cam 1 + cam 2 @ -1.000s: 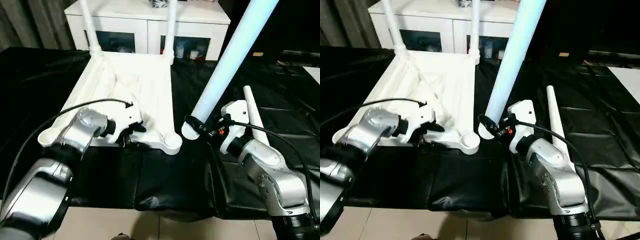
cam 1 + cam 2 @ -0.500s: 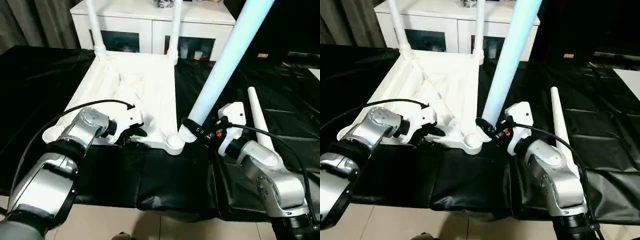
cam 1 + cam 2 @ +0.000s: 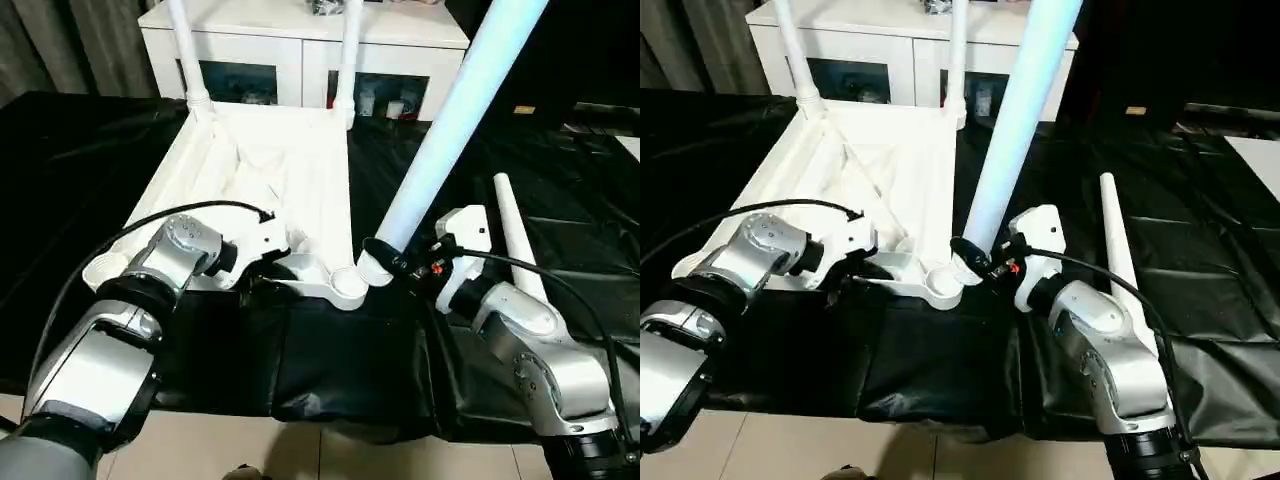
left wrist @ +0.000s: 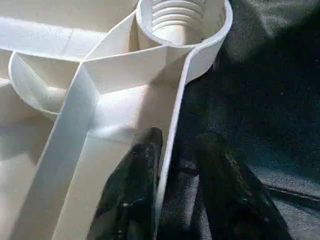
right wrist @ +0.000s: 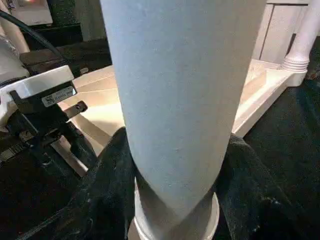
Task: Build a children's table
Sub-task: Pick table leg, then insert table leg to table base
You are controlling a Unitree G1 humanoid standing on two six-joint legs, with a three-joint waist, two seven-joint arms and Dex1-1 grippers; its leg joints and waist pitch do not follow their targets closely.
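A: Where does the children's table [image 3: 270, 175] sit?

B: We see it upside down on the black-draped desk [image 3: 80, 150], two legs [image 3: 186, 45] already standing in the far sockets, before a white cabinet [image 3: 300, 40].

A: And our claws?

B: Our left claw [image 4: 172, 165] is closing on the near rim beside an empty corner socket [image 4: 177, 20], one finger [image 4: 132, 195] each side. Our right claw [image 3: 400, 262] grips a third leg [image 3: 455, 120], tilted, its base beside that socket. A fourth leg [image 3: 515, 240] lies beside our right arm.
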